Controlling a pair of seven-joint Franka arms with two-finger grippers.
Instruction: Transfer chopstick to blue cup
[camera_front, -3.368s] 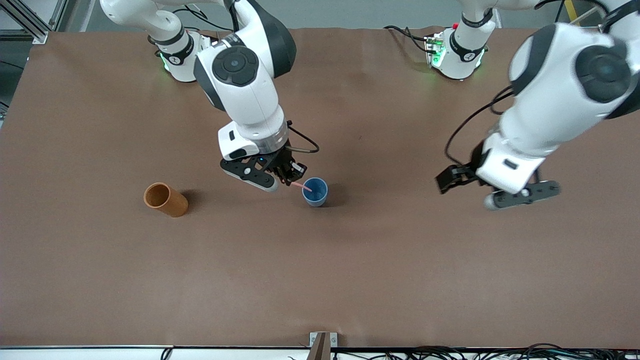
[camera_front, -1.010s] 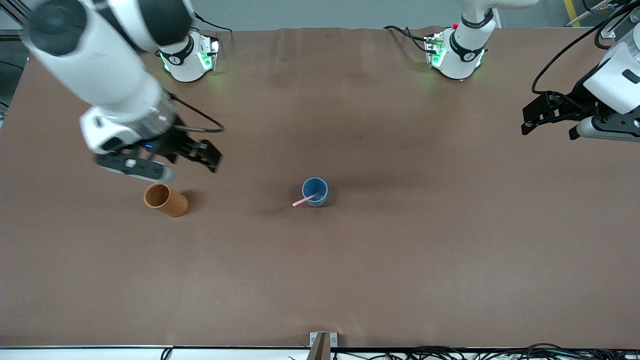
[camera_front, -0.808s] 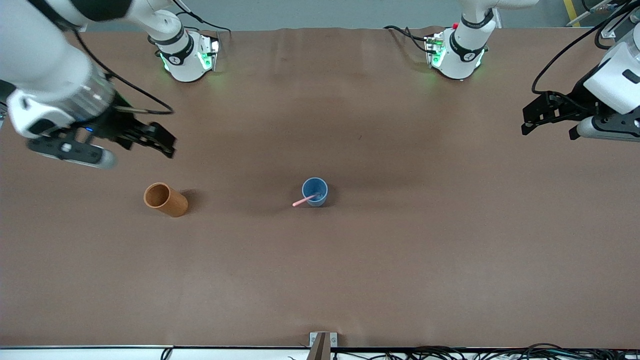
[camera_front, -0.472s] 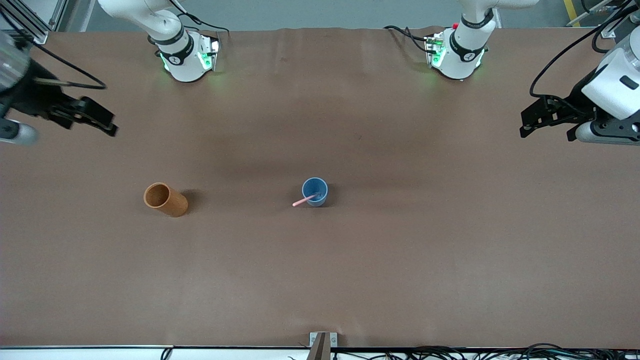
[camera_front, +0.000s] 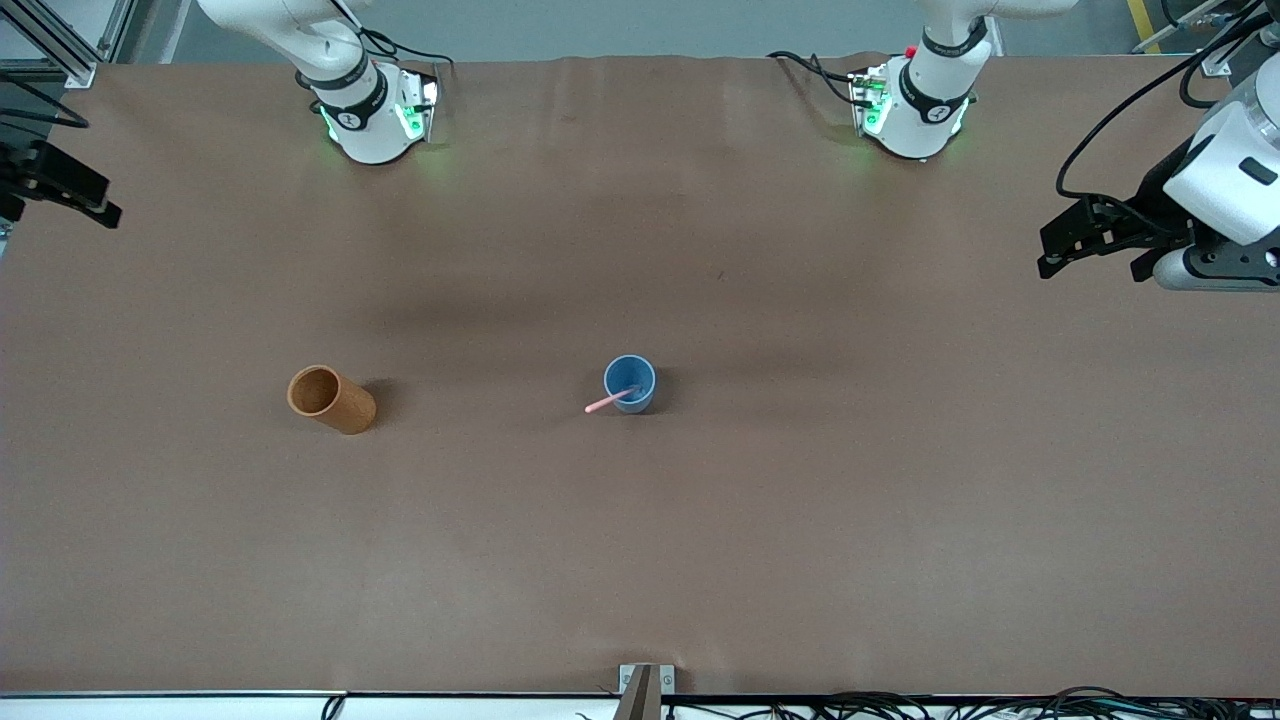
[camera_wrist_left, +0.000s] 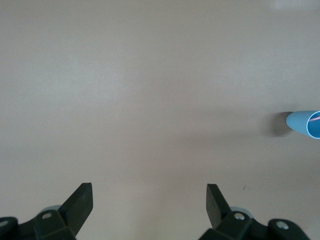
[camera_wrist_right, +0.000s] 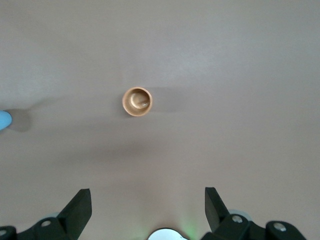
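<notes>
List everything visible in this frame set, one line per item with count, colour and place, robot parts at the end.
blue cup: one, blue, upright near the middle of the table.
chopstick: one, pale pink, standing tilted in the blue cup, its upper end sticking out over the rim toward the right arm's end of the table.
orange-brown cup: one, orange-brown, upright, beside the blue cup toward the right arm's end of the table, nothing in it.
table: one, brown surface under everything.
cables: several, black, along the table edge nearest the front camera.
left pincer: one, black, open, holding nothing, over the left arm's end of the table.
right pincer: one, black, open, holding nothing, high above the orange-brown cup's area at the right arm's end of the table.
</notes>
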